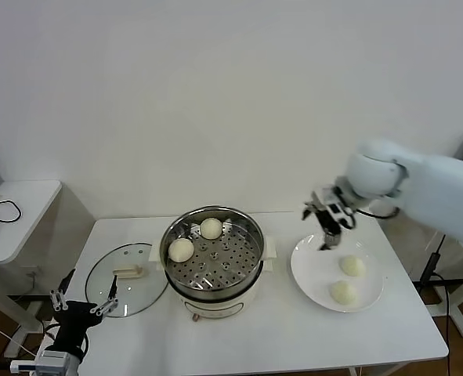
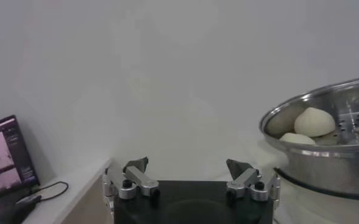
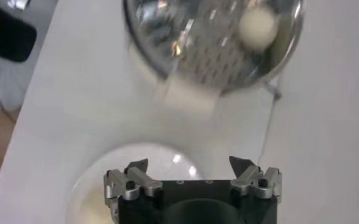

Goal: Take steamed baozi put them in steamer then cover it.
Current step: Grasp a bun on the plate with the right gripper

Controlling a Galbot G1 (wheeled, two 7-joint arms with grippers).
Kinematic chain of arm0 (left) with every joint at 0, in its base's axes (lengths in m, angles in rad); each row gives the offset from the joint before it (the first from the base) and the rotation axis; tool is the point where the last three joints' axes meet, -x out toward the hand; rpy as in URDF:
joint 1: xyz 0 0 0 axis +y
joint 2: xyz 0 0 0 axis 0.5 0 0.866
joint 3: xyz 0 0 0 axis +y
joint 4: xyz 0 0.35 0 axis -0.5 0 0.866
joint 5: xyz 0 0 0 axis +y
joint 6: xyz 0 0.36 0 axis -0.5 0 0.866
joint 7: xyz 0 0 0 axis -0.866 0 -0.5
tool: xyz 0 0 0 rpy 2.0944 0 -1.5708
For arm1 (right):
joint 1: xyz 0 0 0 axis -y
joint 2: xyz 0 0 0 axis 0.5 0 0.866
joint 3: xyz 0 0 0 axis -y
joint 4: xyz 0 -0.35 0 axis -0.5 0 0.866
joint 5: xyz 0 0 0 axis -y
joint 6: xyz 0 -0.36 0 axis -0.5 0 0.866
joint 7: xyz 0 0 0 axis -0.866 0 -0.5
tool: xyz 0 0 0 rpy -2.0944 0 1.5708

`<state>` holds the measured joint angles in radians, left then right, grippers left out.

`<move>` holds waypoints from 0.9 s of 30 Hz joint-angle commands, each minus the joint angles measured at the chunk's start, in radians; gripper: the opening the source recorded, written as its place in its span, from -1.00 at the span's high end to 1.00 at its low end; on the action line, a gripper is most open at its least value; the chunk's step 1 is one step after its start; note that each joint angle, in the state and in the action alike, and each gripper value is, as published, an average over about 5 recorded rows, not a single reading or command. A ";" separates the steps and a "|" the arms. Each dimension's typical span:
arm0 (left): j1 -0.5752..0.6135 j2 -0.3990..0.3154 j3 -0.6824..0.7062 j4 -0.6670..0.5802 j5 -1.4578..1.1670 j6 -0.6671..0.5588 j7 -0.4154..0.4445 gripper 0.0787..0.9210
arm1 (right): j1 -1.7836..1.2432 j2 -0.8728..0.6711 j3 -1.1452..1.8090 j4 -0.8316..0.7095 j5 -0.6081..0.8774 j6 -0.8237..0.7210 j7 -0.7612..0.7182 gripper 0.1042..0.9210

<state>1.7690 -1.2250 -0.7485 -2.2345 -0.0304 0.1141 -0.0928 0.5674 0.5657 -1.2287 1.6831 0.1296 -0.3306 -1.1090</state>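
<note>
**Head view: two buns in the pot, two on the plate, both claws empty**

Head view gives you the whole table (image 1: 278,337). Your right claw (image 1: 327,227) hangs over the near-pot edge of the white plate (image 1: 313,278), jaws spread wide and holding nothing. Two buns (image 1: 352,266) lie on the plate beyond and below the claw, apart from it. The steamer (image 1: 214,254) stands to the claw's left, with two more buns (image 1: 182,250) on its perforated tray.

Your left claw (image 1: 82,301) is raised off the table's left front corner, also wide open and empty. The glass lid (image 1: 126,280) lies flat on the table just beside it, between the claw and the steamer.

Right wrist view shows you what the head view cannot: straight down past the open fingers (image 3: 136,167), the plate's rim (image 3: 106,164) curves under the claw, and the steamer (image 3: 213,42) lies ahead with one bun (image 3: 257,25) visible.

Left wrist view looks across at the steamer's steel wall (image 2: 325,164), two buns (image 2: 314,122) peeking over its rim, and a laptop screen (image 2: 5,158) far off to one side.

Bare tabletop lies between plate and steamer, and along the front edge.
</note>
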 commanded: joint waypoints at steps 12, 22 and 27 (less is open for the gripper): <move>0.002 -0.002 0.002 0.006 0.005 0.011 0.002 -0.77 | -0.648 -0.187 0.433 -0.057 -0.283 0.124 -0.005 -0.76; 0.009 -0.008 -0.012 0.019 0.004 0.009 0.001 -0.77 | -0.696 -0.098 0.452 -0.162 -0.307 0.120 0.009 -0.76; 0.004 -0.009 -0.012 0.027 0.005 0.009 0.001 -0.77 | -0.709 -0.056 0.455 -0.197 -0.312 0.117 0.020 -0.76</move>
<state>1.7748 -1.2337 -0.7603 -2.2123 -0.0260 0.1248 -0.0913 -0.0587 0.4633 -0.8239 1.5529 -0.1531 -0.2227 -1.0938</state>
